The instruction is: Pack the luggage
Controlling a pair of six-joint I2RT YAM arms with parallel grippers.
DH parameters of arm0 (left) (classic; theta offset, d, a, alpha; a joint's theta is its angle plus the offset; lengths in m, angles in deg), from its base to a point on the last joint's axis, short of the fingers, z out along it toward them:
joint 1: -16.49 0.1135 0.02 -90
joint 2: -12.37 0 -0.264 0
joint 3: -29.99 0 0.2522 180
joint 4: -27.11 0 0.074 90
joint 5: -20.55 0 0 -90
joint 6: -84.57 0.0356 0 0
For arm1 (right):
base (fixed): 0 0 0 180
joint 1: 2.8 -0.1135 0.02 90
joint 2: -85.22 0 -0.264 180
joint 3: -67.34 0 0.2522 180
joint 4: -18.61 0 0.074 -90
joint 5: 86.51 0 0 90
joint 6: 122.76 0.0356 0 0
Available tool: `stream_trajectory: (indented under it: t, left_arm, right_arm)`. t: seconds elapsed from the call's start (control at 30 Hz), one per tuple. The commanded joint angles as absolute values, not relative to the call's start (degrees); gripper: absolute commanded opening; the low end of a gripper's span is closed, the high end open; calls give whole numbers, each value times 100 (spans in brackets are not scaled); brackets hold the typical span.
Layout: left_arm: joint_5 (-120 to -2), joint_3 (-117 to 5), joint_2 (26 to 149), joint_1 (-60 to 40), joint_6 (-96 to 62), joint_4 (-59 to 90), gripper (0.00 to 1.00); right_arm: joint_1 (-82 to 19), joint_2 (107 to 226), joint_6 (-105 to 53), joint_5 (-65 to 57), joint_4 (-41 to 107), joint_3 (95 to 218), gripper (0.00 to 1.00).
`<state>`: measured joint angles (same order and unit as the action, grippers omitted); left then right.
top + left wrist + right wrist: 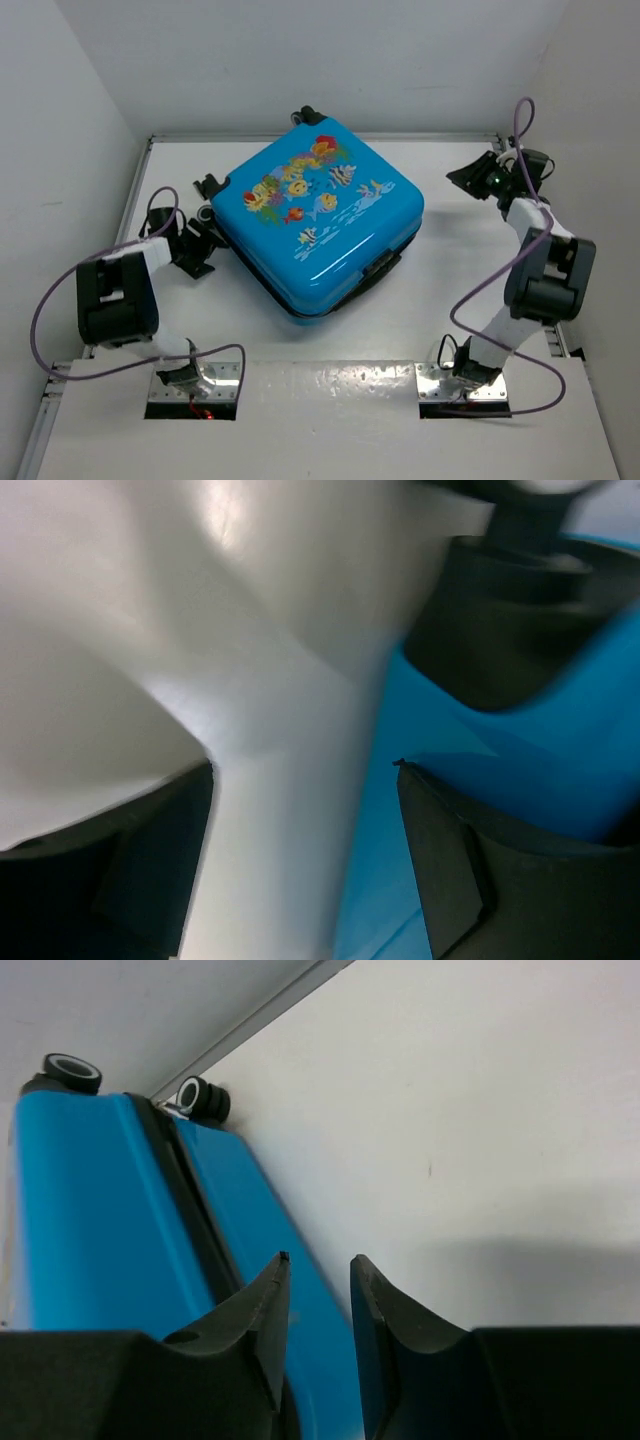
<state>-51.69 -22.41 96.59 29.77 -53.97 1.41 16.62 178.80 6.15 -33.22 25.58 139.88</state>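
Your luggage [318, 225] lies flat in the middle of the table [470, 310]. Its lid is down, the fish side faces up, and it is turned so one corner points toward you. In the right wrist view the two blue halves sit close together with the dark zipper band [185, 1200] between them. You cannot see inside, so I cannot tell if it is packed yet or must be opened first. Your left arm [118, 300] reaches to the left side of the case. The left jaws are wide apart with nothing in them. That wrist view is blurry, but one finger [500, 880] sits right by the blue shell, below a black part [500, 620] that looks like a wheel. That spot makes sense if you mean to push or steady the case from that side. Your right arm [545, 270] is near the far right corner of the table, well apart from the case. The right jaws are almost together, with just a thin gap and nothing between them. From there they look along the side of the case toward two wheels [203, 1098], out of the left arm's way. No words, brand or label can be read anywhere. The lid shows only cartoon fish [325, 205] and bright sea plants.
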Motion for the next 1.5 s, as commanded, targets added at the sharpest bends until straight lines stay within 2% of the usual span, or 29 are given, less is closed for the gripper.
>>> stream_trajectory:
  t: [0.0, 0.23, 0.27, 0.37, 0.5, 0.6, 0.63, 0.67, 0.77, 0.93, 1.1, 1.2, 1.33, 1.47]
  left_arm:
    - [-4757, -2999, 10601, 2572, -6009, 1606, 79]
    - [-4222, -5570, 12660, 2396, -6544, 3204, 79]
    - [-4064, -5828, 13080, 2396, -6616, 3364, 79]
    - [-4133, -6585, 13348, 2448, -6547, 3462, 81]
    - [-4589, -6639, 12945, 2712, -5871, 2815, 88]
    - [-4738, -6395, 12260, 3019, -5150, 1225, 89]
    - [-4739, -6097, 11658, 3098, -5027, 1064, 89]
    - [-4739, -5285, 11295, 3265, -4973, 1063, 89]
    - [-4739, -4278, 10075, 3407, -4859, 853, 89]
    - [-4809, -2835, 9095, 3408, -4797, 412, 86]
    - [-4906, -2552, 9532, 2671, -5112, 753, 83]
    - [-4906, -2825, 10314, 2343, -5175, 1159, 82]
    - [-3663, -3980, 11666, 2054, -5848, 2350, 75]
    - [-3018, -5345, 12748, 1641, -6554, 3135, 72]
  right_arm:
    - [1452, 18610, 757, -3026, 2306, 14700, 31]
    - [942, 20149, 1258, -3298, 2244, 16150, 34]
    - [855, 20332, 1476, -3290, 2296, 16204, 34]
    - [670, 20238, 1724, -3290, 2288, 15890, 34]
    - [450, 19485, 1681, -3351, 2279, 14879, 34]
    - [397, 18503, 1593, -3448, 2367, 13939, 34]
    - [362, 18376, 1584, -3457, 2393, 13554, 34]
    - [336, 18235, 1567, -3509, 2411, 13202, 34]
    - [125, 17567, 1593, -3562, 2376, 12359, 34]
    - [-183, 16889, 1672, -3606, 2393, 11732, 34]
    - [-236, 16696, 1777, -3571, 2481, 11433, 34]
    - [-481, 16625, 1874, -3553, 2499, 11371, 34]
    - [-587, 16546, 1927, -3439, 2534, 11292, 34]
    - [-614, 16581, 2040, -3360, 2491, 11248, 34]
